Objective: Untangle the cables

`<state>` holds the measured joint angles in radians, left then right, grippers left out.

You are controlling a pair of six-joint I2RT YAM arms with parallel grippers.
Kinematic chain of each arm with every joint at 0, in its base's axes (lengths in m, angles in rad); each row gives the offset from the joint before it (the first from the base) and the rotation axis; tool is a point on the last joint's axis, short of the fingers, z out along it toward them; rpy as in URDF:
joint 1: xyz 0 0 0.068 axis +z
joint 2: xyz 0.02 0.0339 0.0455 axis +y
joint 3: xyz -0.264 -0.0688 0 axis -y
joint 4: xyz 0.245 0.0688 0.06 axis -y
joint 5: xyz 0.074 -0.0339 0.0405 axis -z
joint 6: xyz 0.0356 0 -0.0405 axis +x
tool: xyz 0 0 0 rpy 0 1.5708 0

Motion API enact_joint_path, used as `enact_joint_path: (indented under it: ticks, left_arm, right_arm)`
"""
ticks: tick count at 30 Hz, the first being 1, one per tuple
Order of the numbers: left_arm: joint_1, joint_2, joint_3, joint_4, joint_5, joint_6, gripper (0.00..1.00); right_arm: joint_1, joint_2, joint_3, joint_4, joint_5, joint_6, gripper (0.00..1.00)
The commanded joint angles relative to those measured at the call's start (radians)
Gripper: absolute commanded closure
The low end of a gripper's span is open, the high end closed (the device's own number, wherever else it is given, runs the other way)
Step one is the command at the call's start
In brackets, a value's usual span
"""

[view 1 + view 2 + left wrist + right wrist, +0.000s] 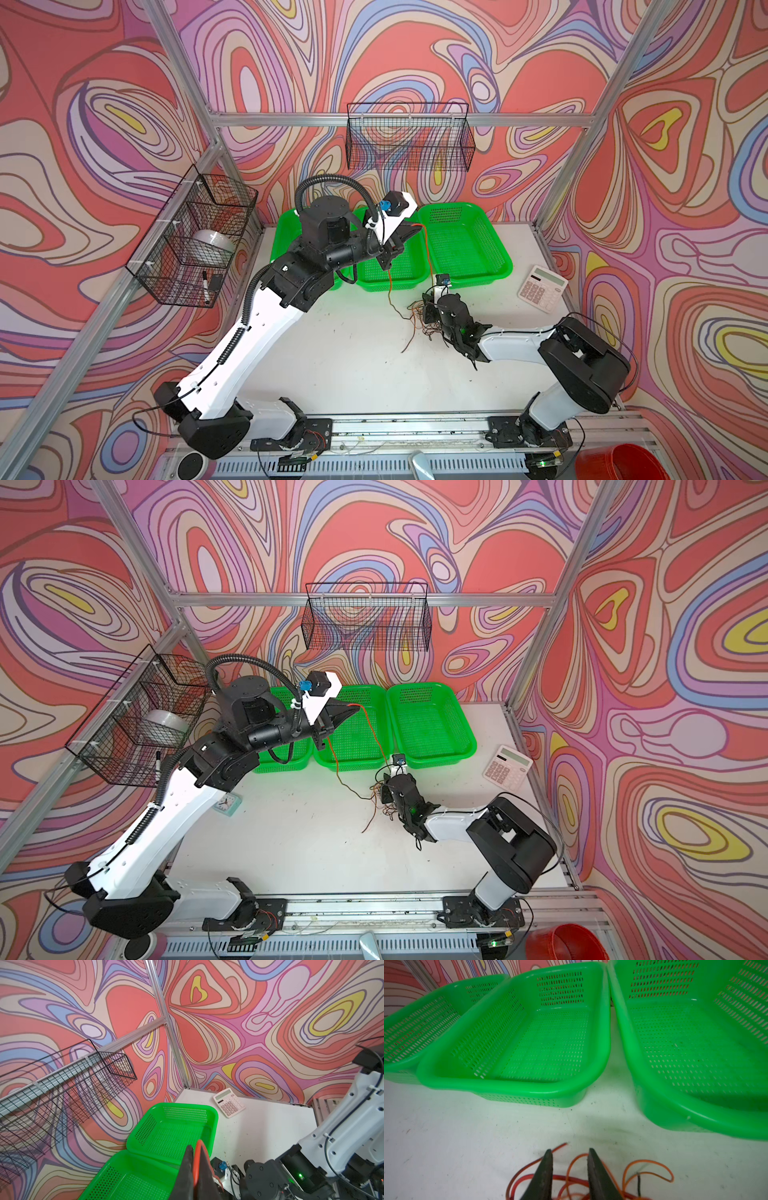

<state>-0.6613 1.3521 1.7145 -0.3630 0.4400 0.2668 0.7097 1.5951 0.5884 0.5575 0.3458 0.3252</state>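
The cables [420,320] lie as a loose tangle of orange, dark red and black wires on the white table, shown in both top views [380,802]. One orange cable [428,253] rises from the tangle to my left gripper [419,227], which hangs above the middle green basket and is shut on it. The left wrist view shows that orange cable [197,1159] looped and pinched between the closed fingers [188,1167]. My right gripper [428,308] is low over the tangle. In the right wrist view it [570,1152] is open, its fingers [544,1174] astride red and orange strands [566,1178].
Three green baskets stand in a row at the back, the middle one [409,282] and the right one [498,266] nearest the tangle. A calculator [542,289] lies at the right edge. Black wire baskets [409,137] hang on the walls. A small clock [226,803] sits by the left arm.
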Motion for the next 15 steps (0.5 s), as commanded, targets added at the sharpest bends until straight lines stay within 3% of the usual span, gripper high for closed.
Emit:
enact_joint_path:
  ticks: [1,10,15]
  left_arm:
    - [0.002,-0.008,0.064,0.025,-0.01,0.031,1.0]
    - [0.013,-0.016,-0.015,0.017,-0.018,0.029,1.0]
    - [0.013,-0.011,-0.025,0.019,0.005,0.012,1.0]
  right_arm:
    - [-0.007,-0.054,-0.064,0.021,-0.028,-0.014,0.58]
    - [-0.007,-0.3,-0.12,0.012,-0.078,-0.188,0.39]
    - [-0.007,-0.363,-0.102,-0.036,-0.077,-0.254,0.36]
